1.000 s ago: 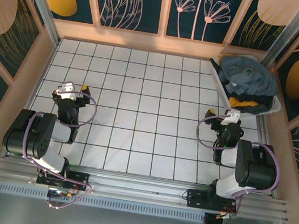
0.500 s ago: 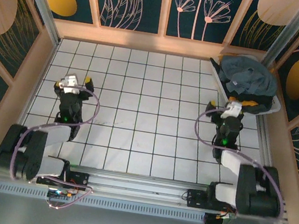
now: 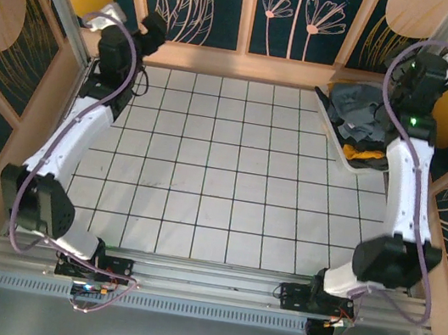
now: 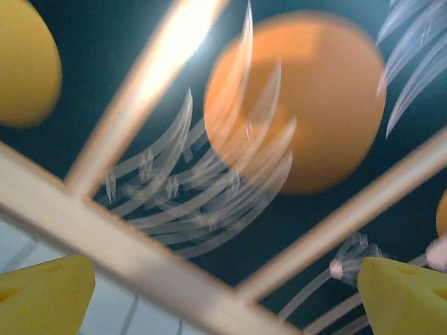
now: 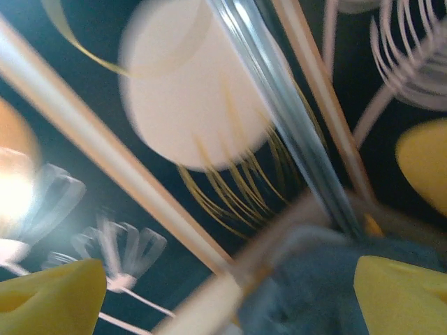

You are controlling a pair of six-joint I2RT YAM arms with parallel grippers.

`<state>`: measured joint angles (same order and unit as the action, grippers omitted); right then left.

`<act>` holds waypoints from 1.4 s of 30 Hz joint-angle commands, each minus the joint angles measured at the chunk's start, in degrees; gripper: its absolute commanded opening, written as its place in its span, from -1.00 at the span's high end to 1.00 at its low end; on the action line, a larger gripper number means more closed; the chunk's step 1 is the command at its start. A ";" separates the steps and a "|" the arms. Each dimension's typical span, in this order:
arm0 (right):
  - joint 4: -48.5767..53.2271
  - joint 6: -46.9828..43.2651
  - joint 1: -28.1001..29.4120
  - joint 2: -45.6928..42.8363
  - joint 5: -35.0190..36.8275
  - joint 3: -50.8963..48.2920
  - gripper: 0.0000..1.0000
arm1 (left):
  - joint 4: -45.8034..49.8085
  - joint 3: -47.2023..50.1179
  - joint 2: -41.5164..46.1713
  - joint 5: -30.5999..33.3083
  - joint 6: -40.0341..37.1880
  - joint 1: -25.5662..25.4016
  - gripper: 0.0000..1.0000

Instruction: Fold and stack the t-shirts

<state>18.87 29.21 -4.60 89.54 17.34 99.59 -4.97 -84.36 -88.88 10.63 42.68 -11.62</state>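
Top view. Left arm stretched toward the far-left corner of the tiled table [image 3: 206, 173], left gripper [image 3: 134, 28] raised against the patterned wall [image 3: 209, 2]. Right arm stretched toward the far-right corner, right gripper [image 3: 429, 71] above the white basket [image 3: 334, 143]. Jaw state of either gripper cannot be told from this angle. The t-shirts [image 3: 367, 123] sit heaped in the basket at the far-right corner: grey-blue shirt [image 3: 363, 105] on top, mustard yellow shirt [image 3: 365, 155] showing at the near edge, black shirt [image 3: 398, 154] just beside it.

Left wrist view (blurred). Two yellow fingertips [image 4: 42, 296] at the lower corners, well apart: jaws open, nothing between them. Beyond them, a dark wall panel with an orange disc [image 4: 307, 98], pale leaf drawings and wooden slats [image 4: 105, 244] crossing it.

Right wrist view (blurred). Yellow fingertips [image 5: 49, 296] again at the lower corners, well apart: jaws open, holding nothing. Grey-blue cloth lies low in the frame between the fingertips, beyond them and not touching them. Behind: dark panel with a cream disc [image 5: 188, 91], a metal post [image 5: 279, 105] and wooden slats.
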 commanded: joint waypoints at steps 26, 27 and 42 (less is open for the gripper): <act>5.21 -2.71 0.85 5.17 -7.73 10.84 1.00 | 9.54 8.78 2.59 -17.22 4.48 -9.44 -0.38; 3.98 -3.28 1.61 3.61 -7.47 10.77 1.00 | 9.46 8.49 2.15 -17.38 4.52 -9.39 -0.36; -5.25 -11.28 42.74 1.07 2.80 6.02 1.00 | 25.55 1.21 5.73 11.34 5.87 -9.39 -0.42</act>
<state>15.29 18.11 33.06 86.59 19.25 108.66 16.10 -81.89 -88.31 10.35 47.75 -21.02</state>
